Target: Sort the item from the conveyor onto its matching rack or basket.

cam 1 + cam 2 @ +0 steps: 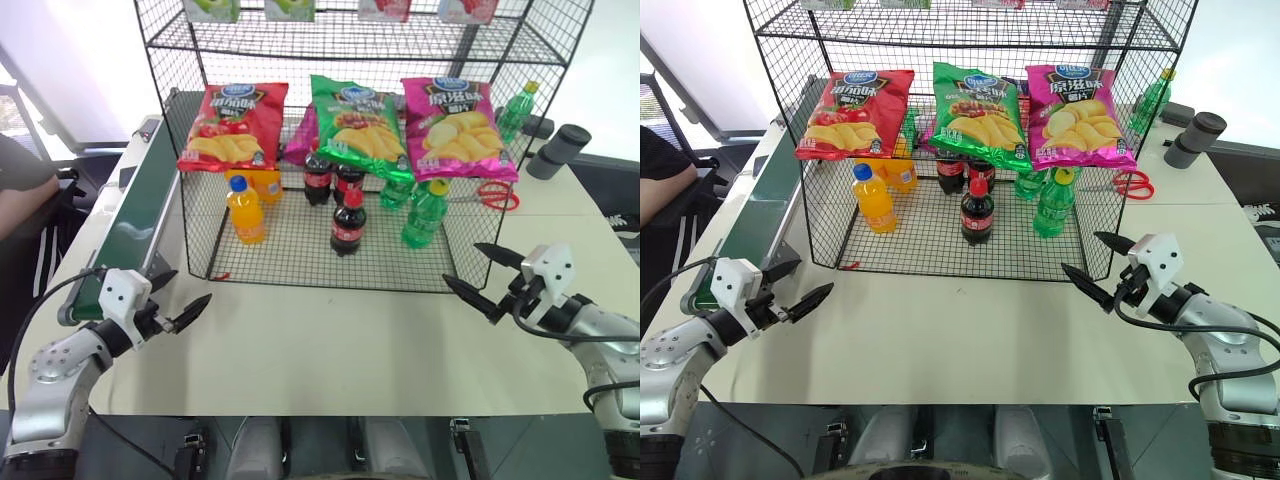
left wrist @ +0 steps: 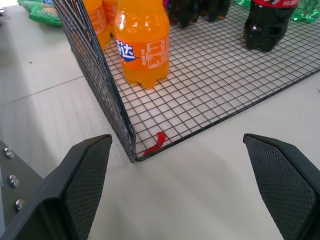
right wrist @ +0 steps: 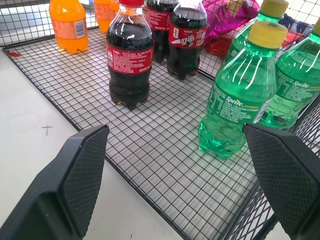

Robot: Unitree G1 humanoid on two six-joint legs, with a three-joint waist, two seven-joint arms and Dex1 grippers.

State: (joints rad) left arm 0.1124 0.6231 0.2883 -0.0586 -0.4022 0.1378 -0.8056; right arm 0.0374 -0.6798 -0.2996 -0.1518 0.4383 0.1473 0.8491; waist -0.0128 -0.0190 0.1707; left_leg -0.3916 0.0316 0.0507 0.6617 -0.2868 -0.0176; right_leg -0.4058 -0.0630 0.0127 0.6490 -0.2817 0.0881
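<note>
Cola bottle (image 1: 347, 224) stands upright on the bottom tier of the rack (image 1: 190, 150), near that tier's front edge and about midway along it, apart from the two other colas (image 1: 330, 178) that stand together further back under the green chip bag (image 1: 357, 125). An orange bottle (image 1: 245, 211) stands toward the tier's left side, with more orange ones behind it, and green bottles (image 1: 424, 214) cluster toward the right side. Red (image 1: 232, 126), green and pink (image 1: 456, 128) chip bags hang across the rack's front above the drinks. The rack sits on a pale table (image 1: 330, 340), and the conveyor (image 1: 140, 215) runs along the table's left edge, its green belt bare along the stretch I can see. Red scissors (image 1: 492, 195) lie on the table just right of the rack, and a grey cylinder (image 1: 558, 151) stands near the far right corner. The left gripper (image 1: 180, 305) hovers over the table's front left area, next to the conveyor's near end, fingers spread wide and holding nothing. The right gripper (image 1: 482, 278) hovers near the rack's front right corner, its fingers likewise parted and empty.
</note>
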